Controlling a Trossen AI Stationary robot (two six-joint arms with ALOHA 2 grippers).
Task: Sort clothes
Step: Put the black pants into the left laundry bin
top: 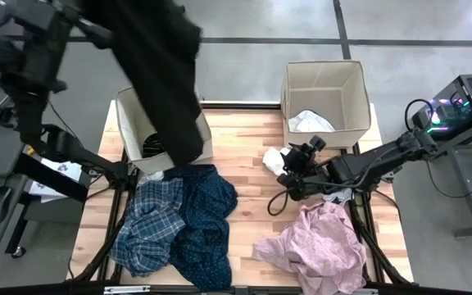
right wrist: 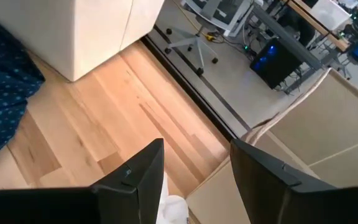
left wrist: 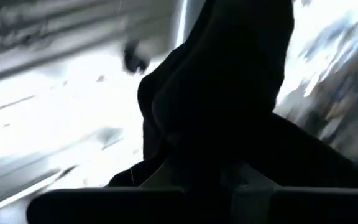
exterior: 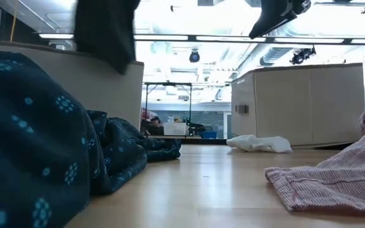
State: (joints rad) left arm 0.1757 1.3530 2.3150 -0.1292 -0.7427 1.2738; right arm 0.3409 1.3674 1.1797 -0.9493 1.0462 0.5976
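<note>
My left gripper (top: pixel 105 33) is raised high at the table's far left and shut on a black garment (top: pixel 158 74), which hangs over the left beige box (top: pixel 133 123); the garment also shows in the low view (exterior: pixel 106 31). My right gripper (right wrist: pixel 194 180) is open and empty above a small white sock (top: pixel 273 158) that lies on the table in front of the right beige box (top: pixel 326 94). The blue-white plaid shirt (top: pixel 150 221), the dark navy patterned shirt (top: pixel 207 213) and the pale pink garment (top: pixel 318 242) lie crumpled on the table. My left gripper holds the black garment by its upper part (left wrist: pixel 216 124); the cloth covers the fingertips, so the kind of hold does not show. The garment hangs slack below the gripper, lifted clear of the table, its lower end (top: pixel 183 152) over the left box's near rim.
A white piece (top: pixel 310 121) lies inside the right box. The wooden table has bare room between the two boxes and between the navy shirt and the pink garment. A computer with lights (top: pixel 457 106) stands off the table's right side.
</note>
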